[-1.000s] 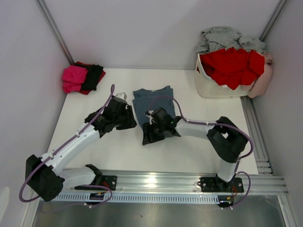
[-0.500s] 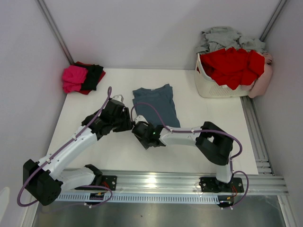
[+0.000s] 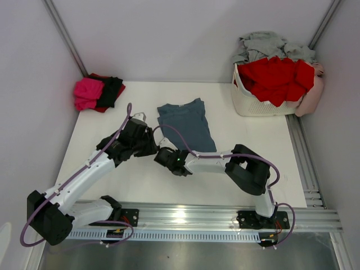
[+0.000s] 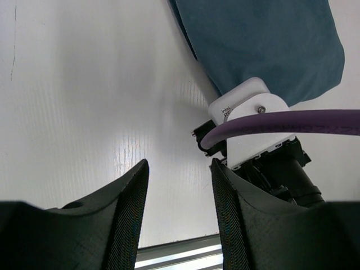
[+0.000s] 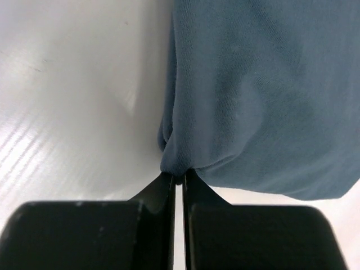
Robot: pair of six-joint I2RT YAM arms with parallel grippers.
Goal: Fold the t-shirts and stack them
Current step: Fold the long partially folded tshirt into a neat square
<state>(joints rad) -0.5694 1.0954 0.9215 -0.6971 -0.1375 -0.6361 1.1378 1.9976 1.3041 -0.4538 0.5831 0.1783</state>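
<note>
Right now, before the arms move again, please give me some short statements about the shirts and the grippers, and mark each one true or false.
1. The right gripper is shut on the edge of the blue shirt. True.
2. The left gripper also holds the blue shirt. False: its jaws stand open over the bare table and hold nothing.
3. The blue shirt lies in the basket. False: it lies flat on the table, and the basket holds a red shirt.
4. A pink shirt lies at the far left corner of the table. True.
</note>
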